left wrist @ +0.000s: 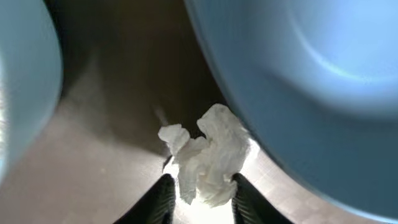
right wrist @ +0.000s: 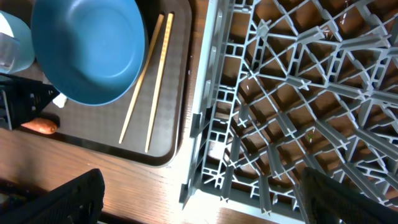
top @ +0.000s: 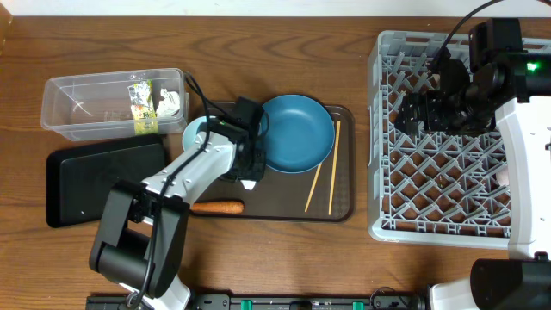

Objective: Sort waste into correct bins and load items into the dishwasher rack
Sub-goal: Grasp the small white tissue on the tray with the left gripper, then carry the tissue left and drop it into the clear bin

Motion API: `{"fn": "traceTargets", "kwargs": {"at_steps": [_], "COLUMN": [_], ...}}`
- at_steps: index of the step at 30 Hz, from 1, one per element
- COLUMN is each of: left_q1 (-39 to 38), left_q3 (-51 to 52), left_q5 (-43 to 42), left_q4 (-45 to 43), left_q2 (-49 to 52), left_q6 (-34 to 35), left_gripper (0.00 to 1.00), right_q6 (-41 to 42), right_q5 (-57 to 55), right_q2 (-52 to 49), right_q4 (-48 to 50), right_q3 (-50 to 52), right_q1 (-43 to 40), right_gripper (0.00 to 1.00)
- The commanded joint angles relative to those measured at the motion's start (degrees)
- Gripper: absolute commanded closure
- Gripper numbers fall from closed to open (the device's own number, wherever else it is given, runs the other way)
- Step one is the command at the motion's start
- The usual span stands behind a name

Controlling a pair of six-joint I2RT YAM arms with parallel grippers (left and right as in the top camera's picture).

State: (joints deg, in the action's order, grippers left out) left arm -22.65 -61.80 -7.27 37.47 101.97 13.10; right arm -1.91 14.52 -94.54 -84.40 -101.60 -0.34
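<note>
My left gripper (top: pixel 248 172) is low over the brown serving tray (top: pixel 344 185), between the pale blue bowl (top: pixel 196 133) and the dark blue plate (top: pixel 297 133). In the left wrist view its fingers (left wrist: pixel 205 198) are closing around a crumpled white paper wad (left wrist: pixel 208 155) resting on the tray. The chopsticks (top: pixel 323 168) lie right of the plate. An orange carrot stick (top: pixel 215 207) lies on the tray's front edge. My right gripper (top: pixel 413 116) is open and empty above the grey rack (top: pixel 430 207); the right wrist view (right wrist: pixel 199 199) shows the rack's edge below it.
The clear tub (top: pixel 77 103) at the back left holds a yellow-green wrapper (top: pixel 142 102) and a white paper wad (top: pixel 170 103). The flat black tray (top: pixel 95 181) lies in front of it, next to the serving tray.
</note>
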Motion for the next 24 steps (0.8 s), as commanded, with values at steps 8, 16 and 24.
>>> {"fn": "traceTargets", "kwargs": {"at_steps": [8, 16, 24], "left_q1": [-0.2, 1.4, 9.1], "left_q3": [0.9, 0.5, -1.3], "left_q5": [0.7, 1.9, 3.1], "left_q4": [-0.3, 4.0, 7.4], "left_q2": [0.6, -6.0, -20.2], "left_q6": [-0.6, -1.1, -3.2], "left_gripper": [0.89, 0.94, 0.94], "right_q6": [0.6, 0.6, 0.6], "right_q5": [-0.2, -1.2, -1.2], "right_q2": [-0.5, -0.5, -0.5], "right_q4": [-0.2, -0.8, -0.8], "right_q3": [0.2, 0.2, 0.2], "right_q1": [0.4, 0.4, 0.4], "right_gripper": [0.01, 0.02, 0.01]}}
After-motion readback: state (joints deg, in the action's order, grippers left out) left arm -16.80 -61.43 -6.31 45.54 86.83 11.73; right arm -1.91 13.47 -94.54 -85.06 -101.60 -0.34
